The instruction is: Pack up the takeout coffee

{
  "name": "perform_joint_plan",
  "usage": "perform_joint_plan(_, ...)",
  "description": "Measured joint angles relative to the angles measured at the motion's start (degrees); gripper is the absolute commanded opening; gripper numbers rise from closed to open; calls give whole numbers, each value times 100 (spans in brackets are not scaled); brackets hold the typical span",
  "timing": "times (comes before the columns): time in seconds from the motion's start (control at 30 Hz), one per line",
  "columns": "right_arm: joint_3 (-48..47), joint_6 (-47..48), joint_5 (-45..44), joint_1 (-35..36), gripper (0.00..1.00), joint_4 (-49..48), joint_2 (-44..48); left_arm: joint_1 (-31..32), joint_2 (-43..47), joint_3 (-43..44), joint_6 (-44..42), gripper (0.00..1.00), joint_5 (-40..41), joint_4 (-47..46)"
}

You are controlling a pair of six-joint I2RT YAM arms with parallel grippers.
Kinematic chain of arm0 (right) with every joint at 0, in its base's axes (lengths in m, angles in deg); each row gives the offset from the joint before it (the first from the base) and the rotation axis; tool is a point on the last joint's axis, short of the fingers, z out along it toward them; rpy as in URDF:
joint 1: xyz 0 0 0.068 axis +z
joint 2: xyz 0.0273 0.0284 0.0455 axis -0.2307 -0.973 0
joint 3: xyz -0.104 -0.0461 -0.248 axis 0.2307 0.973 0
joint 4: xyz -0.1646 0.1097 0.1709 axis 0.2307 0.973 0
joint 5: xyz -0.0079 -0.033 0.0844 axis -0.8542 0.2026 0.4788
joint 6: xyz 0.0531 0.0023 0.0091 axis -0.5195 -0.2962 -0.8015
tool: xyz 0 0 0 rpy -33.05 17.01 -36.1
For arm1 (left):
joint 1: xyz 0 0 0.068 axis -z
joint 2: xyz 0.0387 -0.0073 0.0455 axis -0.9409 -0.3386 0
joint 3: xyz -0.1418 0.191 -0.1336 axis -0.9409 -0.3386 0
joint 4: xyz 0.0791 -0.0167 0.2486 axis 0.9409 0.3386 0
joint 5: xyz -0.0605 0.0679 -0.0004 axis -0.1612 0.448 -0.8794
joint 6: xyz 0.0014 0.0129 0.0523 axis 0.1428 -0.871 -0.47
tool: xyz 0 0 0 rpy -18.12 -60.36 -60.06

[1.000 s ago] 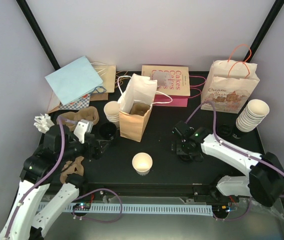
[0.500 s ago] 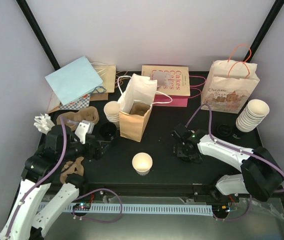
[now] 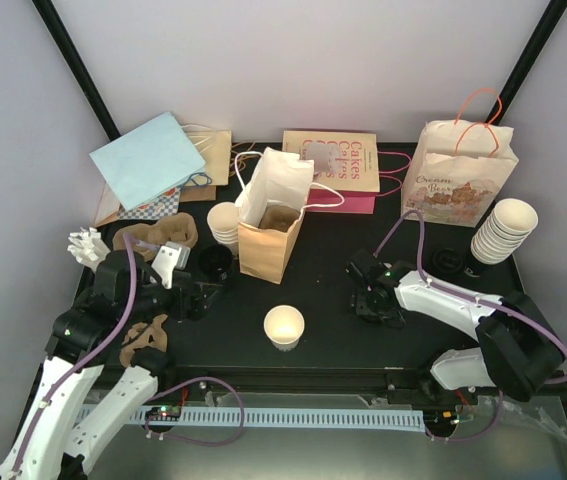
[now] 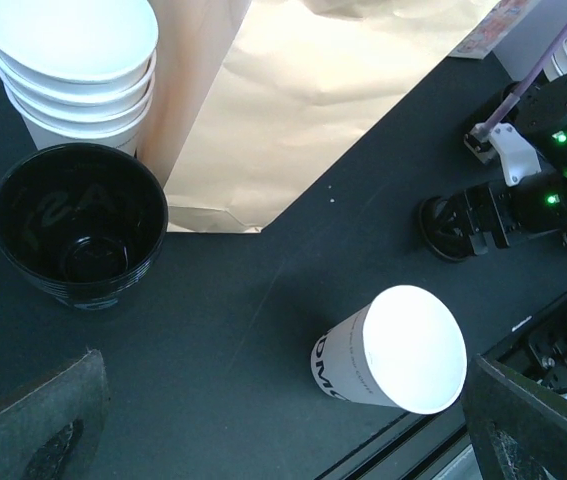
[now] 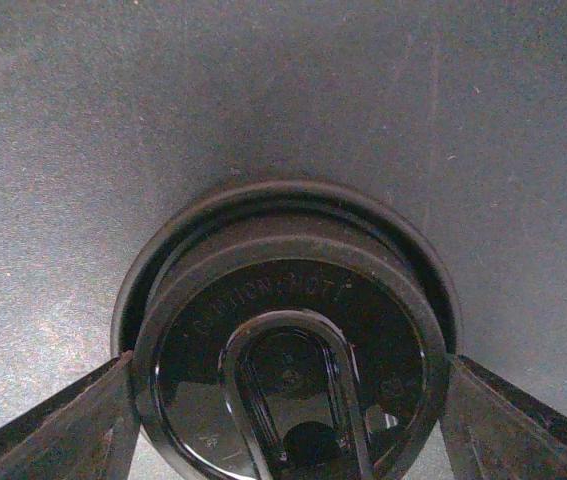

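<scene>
Takeout coffee cup (image 3: 284,326) stands upright in the lower centre of the overhead view on the black table (image 3: 343,345), mouth open, with only white showing inside. The left wrist view shows dark lettering on its side. Its black lid (image 5: 283,290) lies flat on the table to the right of the cup and well apart from it, embossed top face up. Right gripper (image 3: 372,300) is down over the lid with its jaws apart, one finger (image 5: 53,430) at each side of the rim. Whether they press on the rim cannot be told. Left gripper (image 4: 283,365) is at centre left of the overhead view, jaws spread wide with nothing between them. A brown paper bag (image 3: 263,250) stands open at upper centre, with white paper rising from or behind its mouth. Its interior is shadowed and the contents are not discernible. Immediately left of the bag is a short stack of nested cream cups (image 4: 68,60). Just in front of that stack is a black cup (image 4: 78,225), upright, with its bare base visible inside. A taller cup stack (image 3: 503,230) leans at the right edge, near a printed carrier bag (image 3: 460,185) standing upright at upper right. Brown pulp carriers (image 3: 158,238) lie at the left, partly hidden by the left arm.
</scene>
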Motion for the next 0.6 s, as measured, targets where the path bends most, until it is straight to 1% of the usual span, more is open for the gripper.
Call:
perform_joint_plan(0.13,2,2,2,-13,80,-48,-17,0,0,-15,0,99,0,2)
perform_joint_plan(0.27,2,2,-2,-26,76,-90,-22,0,0,-15,0,99,-4,2)
perform_joint_plan(0.43,0,26,-4,-26,76,-90,-13,0,0,-26,0,99,-33,0)
perform_joint_plan(0.6,-11,149,111,-28,74,-11,221,0,-4,-151,2,99,-131,-33)
